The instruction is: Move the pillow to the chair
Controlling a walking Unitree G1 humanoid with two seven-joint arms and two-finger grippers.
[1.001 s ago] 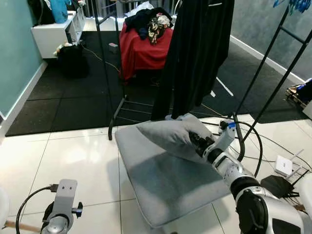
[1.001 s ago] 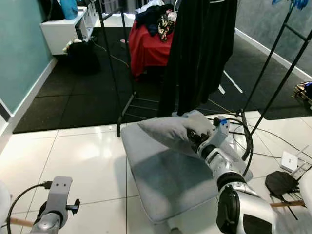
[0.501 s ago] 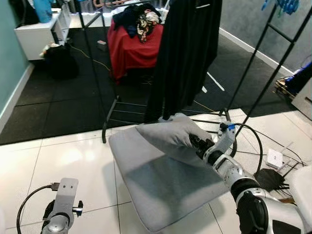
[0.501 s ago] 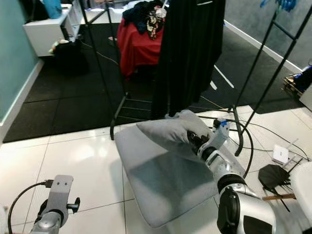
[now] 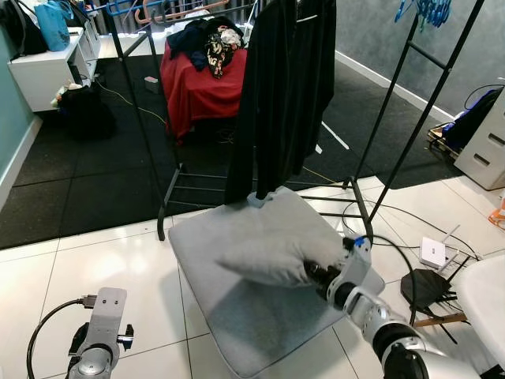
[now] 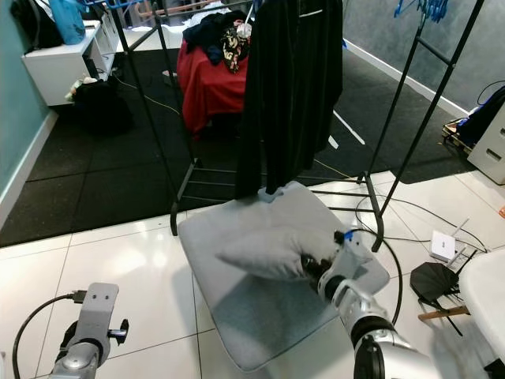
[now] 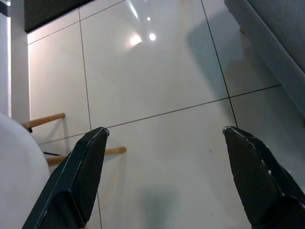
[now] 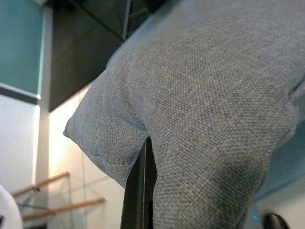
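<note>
The right gripper [image 5: 316, 274], clamped on the grey pillow [image 5: 272, 253], still holds it over the grey seat [image 5: 237, 332], while the left gripper [image 7: 167, 176] hangs spread apart.

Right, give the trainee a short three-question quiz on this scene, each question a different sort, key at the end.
1. True or false: the right gripper is shut on the grey pillow.
2. What lies under the pillow? A) grey seat cushion B) red cloth C) black mat
3. Fill in: the left gripper hangs open above the white ___ floor.

Key: 1 true. 2 A, the grey seat cushion. 3 tiled, the floor.
</note>
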